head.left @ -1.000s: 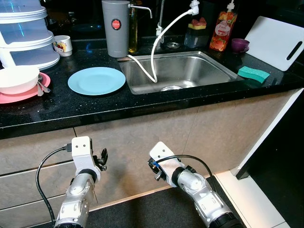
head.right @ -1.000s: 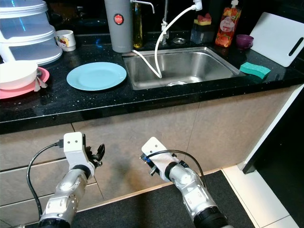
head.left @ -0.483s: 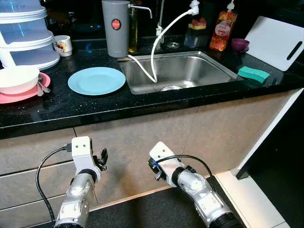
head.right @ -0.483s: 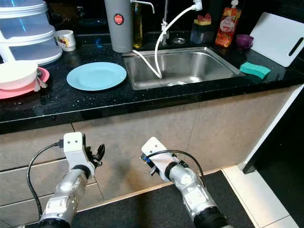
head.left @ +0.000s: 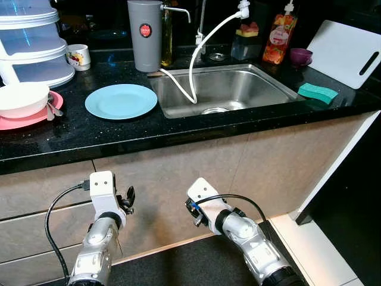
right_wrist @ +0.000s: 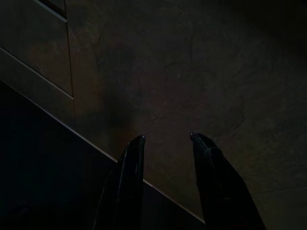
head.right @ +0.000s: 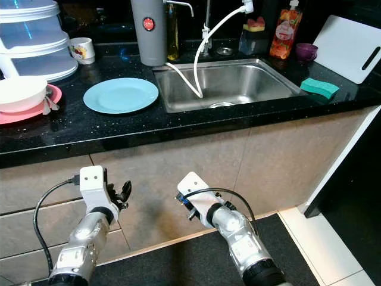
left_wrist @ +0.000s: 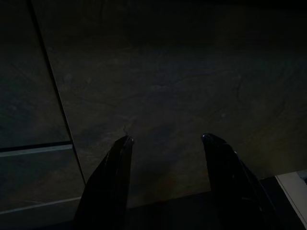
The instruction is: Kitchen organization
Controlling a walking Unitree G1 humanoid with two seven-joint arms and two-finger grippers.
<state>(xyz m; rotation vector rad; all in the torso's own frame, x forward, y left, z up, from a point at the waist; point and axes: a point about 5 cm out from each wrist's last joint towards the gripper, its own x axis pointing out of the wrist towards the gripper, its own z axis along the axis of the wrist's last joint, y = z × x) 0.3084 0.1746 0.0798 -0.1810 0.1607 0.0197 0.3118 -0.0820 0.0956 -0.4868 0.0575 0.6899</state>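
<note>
Jaws on both grippers stand apart and hold nothing: the left gripper [left_wrist: 165, 143] and right gripper [right_wrist: 165, 141] hang low, facing the cabinet front [head.left: 196, 161] beneath the bench [head.left: 119, 134]. No step looks begun. The dishes wait on top: a blue plate [head.left: 121, 100] just beside the sink [head.left: 223, 89], and a white bowl [head.left: 22, 98] on a pink plate [head.left: 36, 117] at the robot's far left. Next, an arm must likely rise above the bench edge towards a dish.

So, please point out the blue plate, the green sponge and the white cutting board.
blue plate [head.left: 121, 100], left eye view, its flat centre.
green sponge [head.left: 317, 92], left eye view, top face.
white cutting board [head.left: 344, 52], left eye view, its middle.
</note>
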